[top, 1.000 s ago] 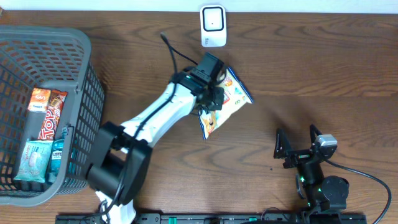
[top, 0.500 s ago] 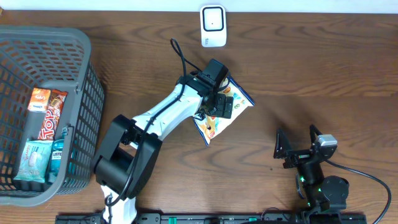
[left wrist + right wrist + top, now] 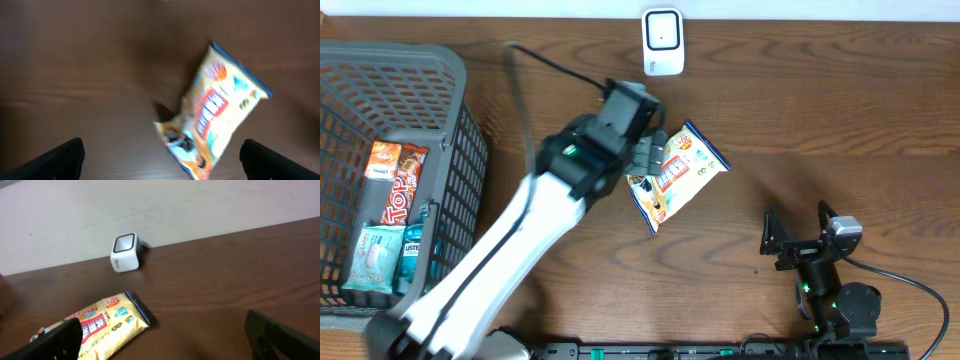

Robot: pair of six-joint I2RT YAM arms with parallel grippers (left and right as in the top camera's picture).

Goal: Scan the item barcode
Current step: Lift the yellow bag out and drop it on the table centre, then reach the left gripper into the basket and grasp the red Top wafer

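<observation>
"Overhead view first: where is the item?"

"A snack bag (image 3: 677, 177) lies flat on the wooden table (image 3: 840, 110), near the middle. It is on the near side of a small white scanner (image 3: 662, 41) at the far edge, and apart from it."

"Is either arm holding it?"

"No. The left gripper (image 3: 650, 158) hovers just beside the bag's upper-left edge with its fingers spread and nothing between them. The right gripper (image 3: 798, 228) is parked near the front, also spread wide and well away."

"Which way does the bag point?"

"Its long axis runs diagonally, from the near left up to the far right. The blue-edged end is on the far right. The printed face is up and I see no barcode."

"So which step is this?"

"The bag looks set down loose. I cannot tell whether it was scanned. If not, the next move would be a fresh pinch on the bag, then turning its hidden side toward the scanner's window."

"Anything else?"

"A grey basket (image 3: 460, 120) of other packets stands at the left."
</observation>
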